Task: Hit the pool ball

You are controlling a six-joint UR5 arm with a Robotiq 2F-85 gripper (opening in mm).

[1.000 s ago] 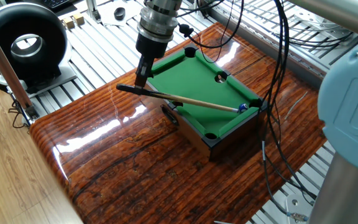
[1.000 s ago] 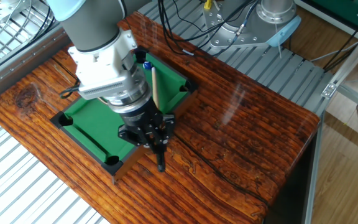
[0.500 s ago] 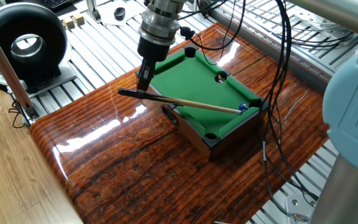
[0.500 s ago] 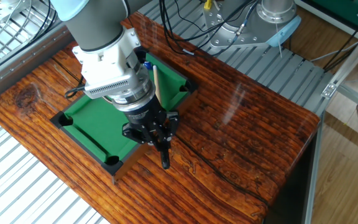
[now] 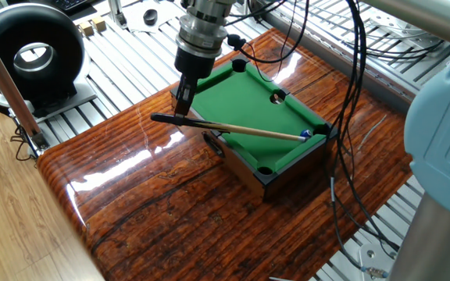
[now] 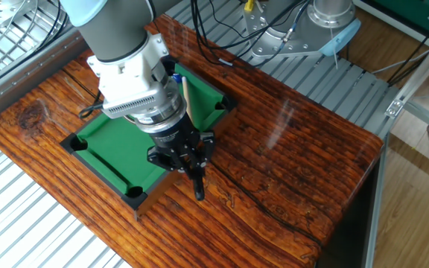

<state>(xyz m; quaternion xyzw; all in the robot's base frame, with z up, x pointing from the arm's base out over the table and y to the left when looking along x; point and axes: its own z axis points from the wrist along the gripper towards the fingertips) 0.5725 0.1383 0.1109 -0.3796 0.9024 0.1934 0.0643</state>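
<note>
A small green pool table (image 5: 244, 105) with a black rim stands on the wooden tabletop; it also shows in the other fixed view (image 6: 114, 141). The pool ball (image 5: 305, 134), dark blue with a white patch, sits by the corner pocket at the right end; in the other fixed view it peeks out beside the arm (image 6: 176, 77). My gripper (image 5: 181, 109) is shut on the dark butt of a thin wooden cue (image 5: 244, 130). The cue lies across the felt, its pale tip right at the ball. In the other fixed view the gripper (image 6: 188, 162) points down over the table's edge.
A black round device (image 5: 30, 55) stands at the far left off the wooden top. Black cables (image 5: 350, 117) hang down past the right end of the pool table. The arm's pale blue body (image 5: 444, 156) fills the right foreground. Metal slats surround the wooden top.
The gripper and the cue have shifted slightly toward the ball end over the last second; the tip now sits at the ball. The ball has not visibly moved.
</note>
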